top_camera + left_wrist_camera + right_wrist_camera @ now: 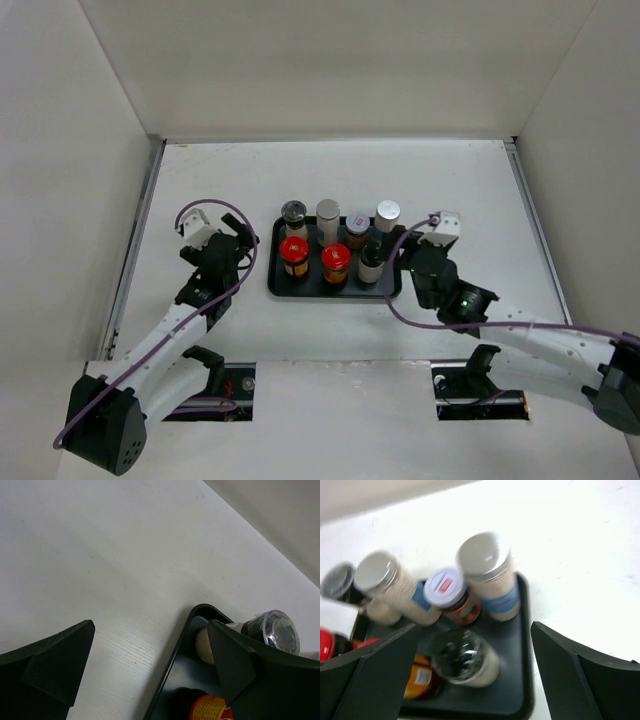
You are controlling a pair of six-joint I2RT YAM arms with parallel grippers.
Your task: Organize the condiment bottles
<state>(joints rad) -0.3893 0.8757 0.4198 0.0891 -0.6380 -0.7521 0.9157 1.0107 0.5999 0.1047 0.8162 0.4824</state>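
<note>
Seven condiment bottles stand in a flat black tray. The back row holds a clear-capped bottle, a white silver-capped cylinder, a brown jar and a second white cylinder. The front row holds two red-lidded jars and a black-capped bottle. My left gripper is open and empty beside the tray's left edge. My right gripper is open and empty at the tray's right edge, with the black-capped bottle just ahead of its fingers.
White walls enclose the table on the left, back and right. In the left wrist view the tray's left rim lies between my fingers, with the clear-capped bottle behind the right finger.
</note>
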